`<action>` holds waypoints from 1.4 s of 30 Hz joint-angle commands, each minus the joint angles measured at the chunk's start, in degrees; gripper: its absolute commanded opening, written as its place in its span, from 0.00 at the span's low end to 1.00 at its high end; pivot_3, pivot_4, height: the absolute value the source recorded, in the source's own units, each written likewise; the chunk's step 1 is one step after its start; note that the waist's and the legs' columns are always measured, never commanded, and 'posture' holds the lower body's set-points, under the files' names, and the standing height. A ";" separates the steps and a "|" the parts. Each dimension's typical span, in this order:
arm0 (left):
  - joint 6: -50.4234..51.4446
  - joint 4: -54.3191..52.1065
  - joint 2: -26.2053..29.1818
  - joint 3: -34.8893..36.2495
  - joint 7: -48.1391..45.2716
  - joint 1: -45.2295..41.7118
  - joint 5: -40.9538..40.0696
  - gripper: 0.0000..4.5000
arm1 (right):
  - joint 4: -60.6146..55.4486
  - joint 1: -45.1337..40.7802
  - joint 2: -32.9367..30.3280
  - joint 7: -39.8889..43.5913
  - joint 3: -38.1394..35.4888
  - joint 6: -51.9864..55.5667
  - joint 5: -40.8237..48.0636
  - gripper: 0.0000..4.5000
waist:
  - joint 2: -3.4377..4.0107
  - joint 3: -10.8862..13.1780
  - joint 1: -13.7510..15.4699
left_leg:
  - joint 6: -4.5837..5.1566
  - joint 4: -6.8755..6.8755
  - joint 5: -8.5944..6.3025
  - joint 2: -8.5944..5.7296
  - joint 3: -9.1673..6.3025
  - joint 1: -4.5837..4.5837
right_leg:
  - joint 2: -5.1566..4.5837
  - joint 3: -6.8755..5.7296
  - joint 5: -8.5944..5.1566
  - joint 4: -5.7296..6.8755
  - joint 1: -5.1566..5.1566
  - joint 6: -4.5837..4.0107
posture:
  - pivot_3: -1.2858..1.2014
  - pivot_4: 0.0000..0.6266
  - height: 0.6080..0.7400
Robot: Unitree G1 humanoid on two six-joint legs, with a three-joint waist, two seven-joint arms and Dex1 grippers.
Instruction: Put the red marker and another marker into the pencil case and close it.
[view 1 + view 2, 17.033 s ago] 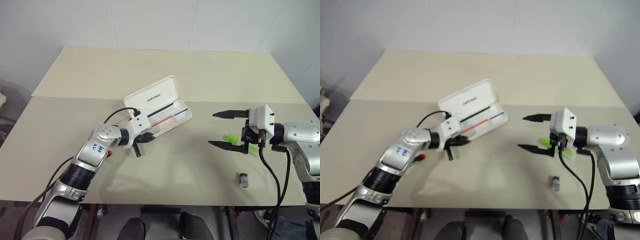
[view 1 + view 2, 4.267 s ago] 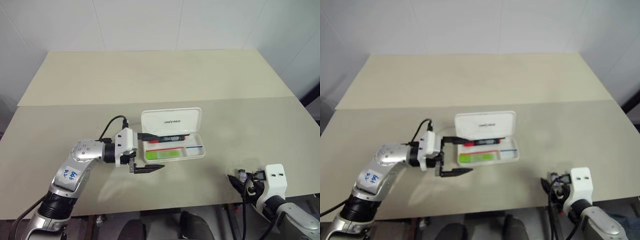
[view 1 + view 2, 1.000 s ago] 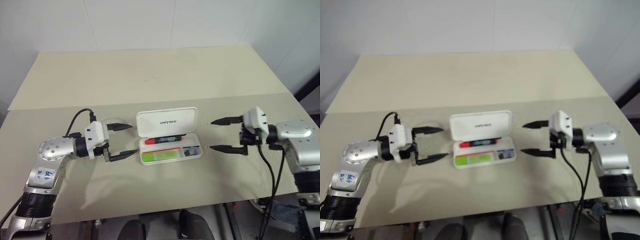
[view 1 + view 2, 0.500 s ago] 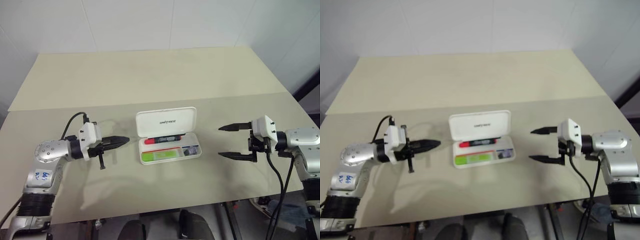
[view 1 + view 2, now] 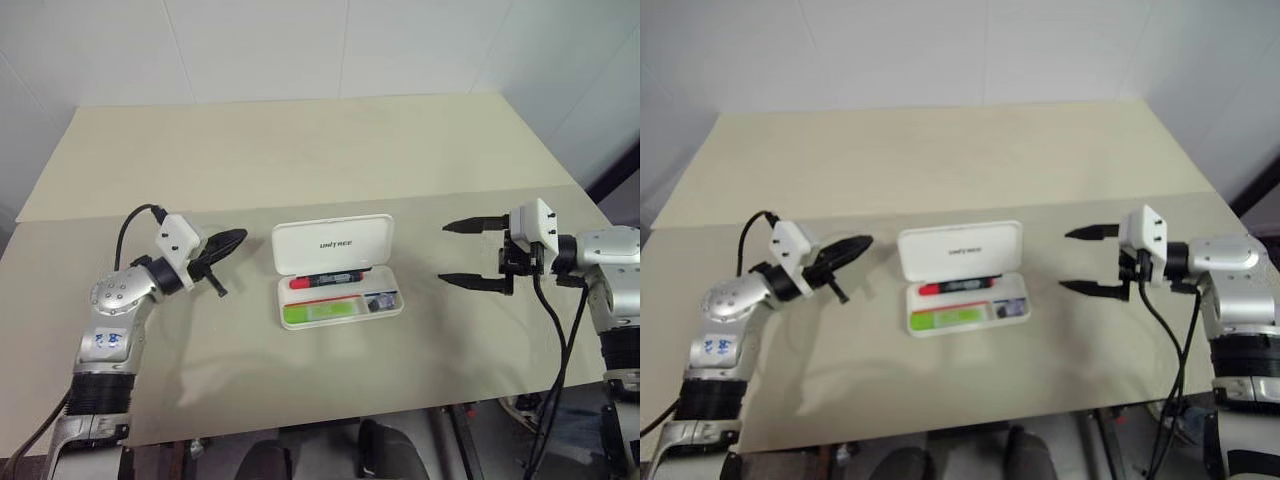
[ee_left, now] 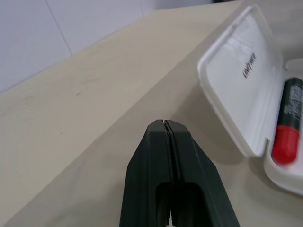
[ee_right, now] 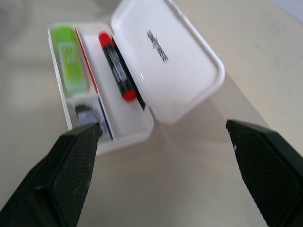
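The white pencil case lies open at the table's middle, its "unitree" lid standing up at the back. The red marker lies in its rear compartment. The green marker lies in the front one. My left gripper is shut on nothing and hovers just left of the lid, pointing toward it. In the left wrist view its tips meet, a short gap away from the lid. My right gripper is open and empty, to the right of the case, aimed at it.
A small grey-purple stub sits in the case's front right corner. The beige table has a seam running across just behind the case, with bare surface on all sides. The table's front edge is close below both arms.
The left gripper's fingers closed, and it swung from the case's front left up to beside the lid. My right gripper drew back a little to the right, still open.
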 commanded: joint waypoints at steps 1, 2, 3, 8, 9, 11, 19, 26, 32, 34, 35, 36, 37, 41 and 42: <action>0.68 3.07 -1.62 -2.44 2.31 -3.93 2.80 0.01 | -3.37 -0.97 0.70 -0.94 -0.31 1.48 1.54 1.00 | 0.00 0.00 0.04 | 0.00 0.00 0.00 0.00 0.00 0.00 | 0.00 -0.01 0.00 0.00 0.00 0.00 | 0.52 0.24 1.00; 0.81 4.53 -2.41 -3.28 2.47 -5.27 3.27 0.01 | -3.73 -1.05 1.00 -1.44 -0.36 1.83 1.53 1.00 | -0.01 0.00 0.08 | 0.00 0.00 0.00 0.00 0.00 0.00 | 0.00 -0.01 0.00 0.00 0.01 0.00 | 0.52 0.24 1.00; 1.24 5.63 -3.08 -4.05 2.59 -6.39 3.71 0.01 | -4.09 -0.95 1.17 -1.84 -0.52 2.07 1.49 1.00 | -0.04 -0.02 0.07 | 0.00 0.01 0.00 -0.01 0.01 0.00 | 0.00 -0.01 0.00 0.01 0.01 0.00 | 0.52 0.24 1.00; 0.13 8.21 -5.59 -6.73 0.83 -10.26 4.10 0.01 | -5.53 0.12 1.46 -2.70 -1.06 2.64 1.61 1.00 | -0.05 -0.03 -0.07 | 0.00 0.02 0.00 0.00 0.03 0.00 | 0.01 -0.03 0.01 0.02 -0.01 0.01 | 0.52 0.24 1.00; 0.05 8.50 -5.78 -7.04 0.22 -10.82 3.92 0.01 | -5.81 0.29 1.50 -2.83 -1.05 2.76 1.65 1.00 | -0.05 -0.03 -0.06 | 0.00 0.01 0.00 0.00 0.04 0.00 | 0.01 -0.03 0.01 0.02 -0.01 0.01 | 0.52 0.24 1.00; -0.15 8.17 -6.19 -7.25 -1.35 -11.55 2.93 0.01 | -6.32 0.47 1.58 -3.11 -1.00 3.00 1.75 1.00 | -0.05 -0.03 -0.09 | 0.00 0.01 0.00 0.00 0.04 0.00 | 0.00 -0.05 0.01 0.01 -0.01 0.01 | 0.52 0.24 1.00; -4.15 3.24 -1.92 -9.14 -12.33 -10.82 2.24 0.01 | -7.90 0.50 1.45 -4.22 -1.49 5.18 3.05 1.00 | -0.05 -0.02 -0.08 | 0.00 0.00 0.00 0.00 0.08 0.01 | 0.00 -0.05 0.01 0.01 -0.03 0.01 | 0.52 0.24 1.00; -4.72 1.35 -1.04 -13.43 -19.53 -13.05 3.12 0.01 | -10.90 0.58 0.11 -5.10 -2.03 11.18 5.17 1.00 | -0.05 -0.02 0.18 | 0.00 0.01 0.00 0.00 0.09 -0.01 | -0.01 -0.05 0.01 0.01 -0.02 0.01 | 0.52 0.24 1.00; -2.22 -1.42 -1.11 -18.43 -21.47 -14.06 5.75 0.01 | -14.19 1.60 -1.18 -5.09 -2.07 15.28 6.16 1.00 | -0.05 -0.02 0.07 | 0.01 0.01 -0.01 0.00 0.09 -0.03 | -0.01 -0.05 0.01 0.01 -0.03 0.01 | 0.52 0.24 1.00; -1.48 -2.19 -1.16 -19.41 -21.27 -13.57 6.48 0.01 | -14.61 1.70 -1.19 -5.36 -2.16 15.67 6.14 1.00 | -0.05 -0.02 -0.01 | 0.01 0.00 -0.01 0.00 0.11 -0.02 | -0.01 -0.04 0.01 0.00 -0.03 0.01 | 0.52 0.24 1.00; 0.50 -3.30 -1.11 -20.61 -20.71 -12.69 7.56 0.01 | -15.08 2.00 -1.27 -5.68 -2.46 15.99 6.23 1.00 | -0.05 -0.02 0.01 | 0.01 0.00 -0.01 0.00 0.11 -0.02 | -0.01 -0.04 0.01 0.00 -0.03 0.01 | 0.52 0.24 1.00; 2.34 -4.14 -0.93 -21.57 -20.21 -11.97 8.57 0.01 | -15.58 2.23 -1.25 -6.09 -2.71 16.33 6.32 1.00 | -0.05 -0.02 0.04 | 0.01 0.00 -0.01 0.00 0.11 -0.02 | -0.01 -0.04 0.01 -0.01 -0.03 0.01 | 0.52 0.24 1.00; 4.14 -4.94 -0.57 -22.62 -20.25 -11.32 9.50 0.01 | -16.27 2.49 -1.14 -6.71 -3.18 16.95 6.76 1.00 | -0.05 -0.02 0.05 | 0.01 0.00 -0.01 0.00 0.11 -0.02 | -0.01 -0.03 0.01 0.00 -0.03 0.01 | 0.52 0.24 1.00; 11.19 -8.17 -0.58 -24.76 -18.33 -10.14 12.25 0.01 | -18.35 3.69 -0.78 -8.23 -3.86 17.75 7.41 1.00 | -0.05 -0.02 0.21 | 0.01 0.01 -0.01 0.00 0.11 -0.02 | -0.01 -0.02 0.01 0.01 -0.03 0.01 | 0.52 0.24 1.00; 11.83 -8.42 -0.58 -25.38 -17.93 -10.03 13.08 0.01 | -18.66 3.96 -0.69 -8.50 -3.80 17.70 7.41 1.00 | -0.06 -0.03 0.36 | 0.01 0.01 -0.01 0.00 0.11 -0.02 | -0.01 -0.02 0.01 0.01 -0.03 0.01 | 0.52 0.24 1.00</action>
